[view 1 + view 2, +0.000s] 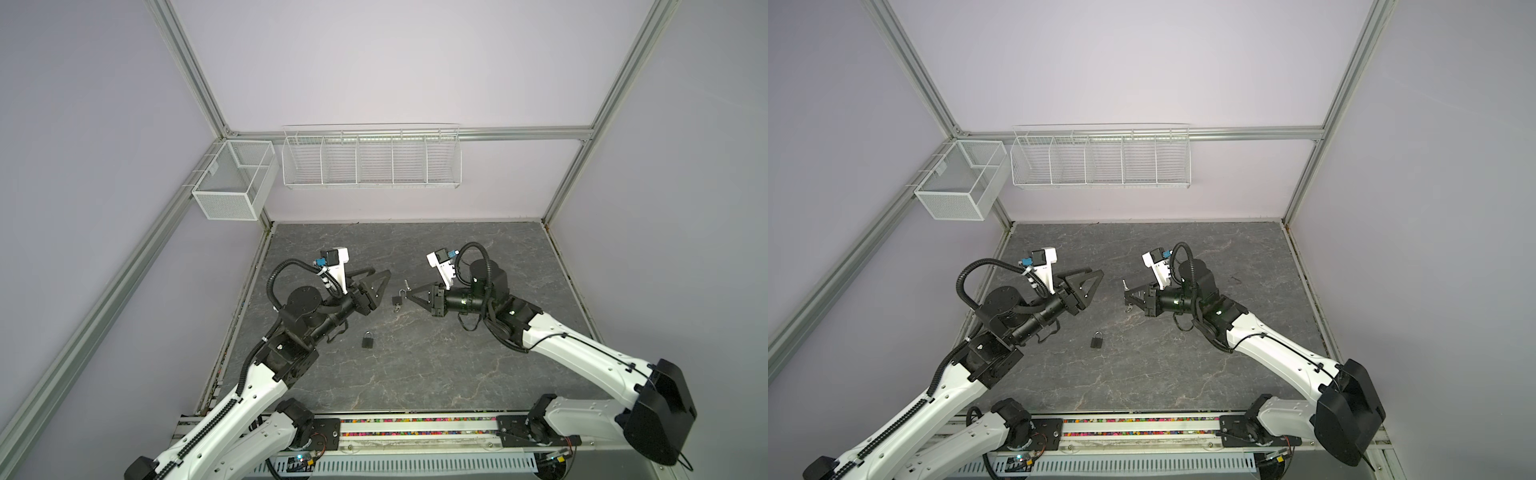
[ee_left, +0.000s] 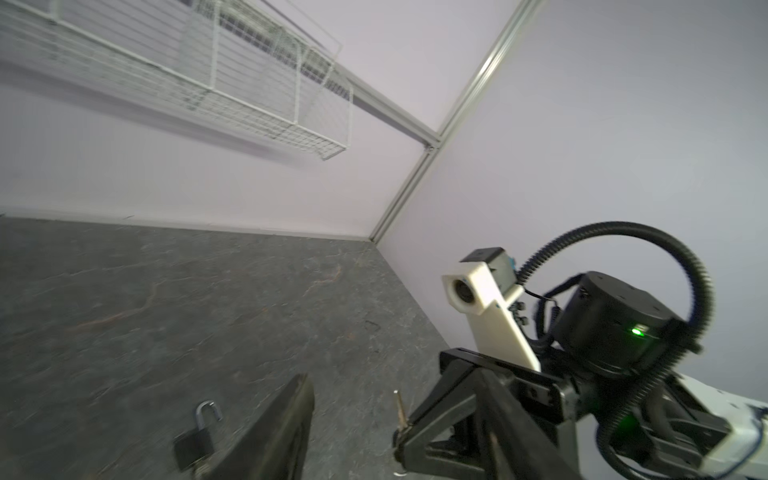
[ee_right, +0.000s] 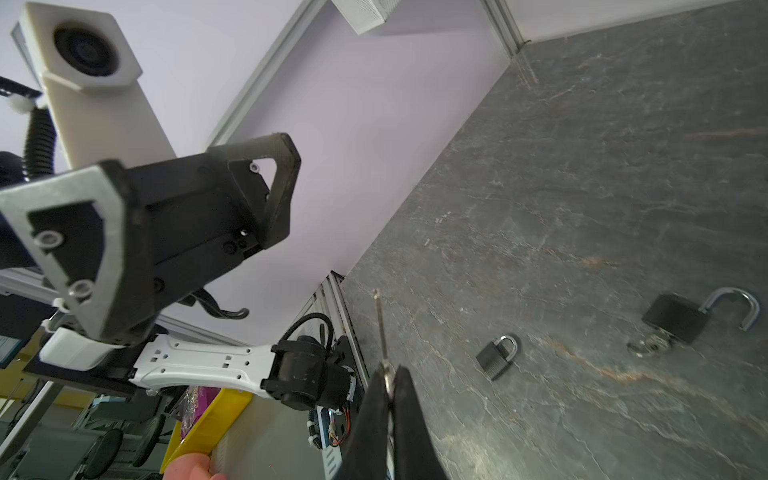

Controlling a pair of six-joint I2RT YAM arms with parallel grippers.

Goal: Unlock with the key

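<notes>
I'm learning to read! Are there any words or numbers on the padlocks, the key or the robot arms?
No readable text anywhere.
Open padlock, closed padlock, key: no lettering shows.
Tag on the mesh basket: too small to read.

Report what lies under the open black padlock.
A silver key ring shows beneath the black open-shackle padlock on the grey stone-look table; the lock body covers its remainder.

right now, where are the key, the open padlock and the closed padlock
key (image 3: 380, 324): right wrist view, on its bare blade.
open padlock (image 3: 674, 318): right wrist view, on its black body.
closed padlock (image 1: 367, 343): in a top view, on its black body.
</notes>
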